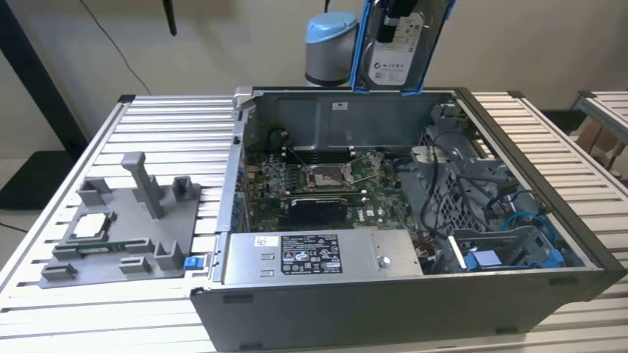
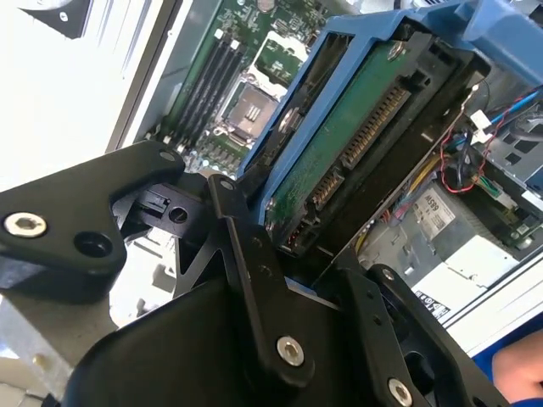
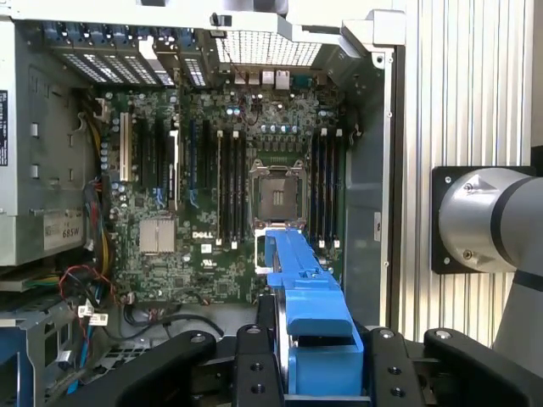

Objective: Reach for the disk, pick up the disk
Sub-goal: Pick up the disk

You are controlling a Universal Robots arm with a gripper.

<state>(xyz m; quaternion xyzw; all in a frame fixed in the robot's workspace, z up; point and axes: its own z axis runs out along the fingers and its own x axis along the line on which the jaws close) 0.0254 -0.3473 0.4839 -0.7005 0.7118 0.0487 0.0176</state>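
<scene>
Hanging high above the open computer case [image 1: 412, 294], the disk [image 1: 398, 51] sat upright in its blue bracket, white label facing the exterior view. The gripper [image 2: 288, 254] was clamped on it, black fingers [image 2: 246, 246] pressed against the bracket's sides in both wrist views, with the motherboard [image 3: 221, 186] well below.

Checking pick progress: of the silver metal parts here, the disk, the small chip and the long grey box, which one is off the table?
The disk, in its blue bracket, held by the gripper above the open computer case.
</scene>
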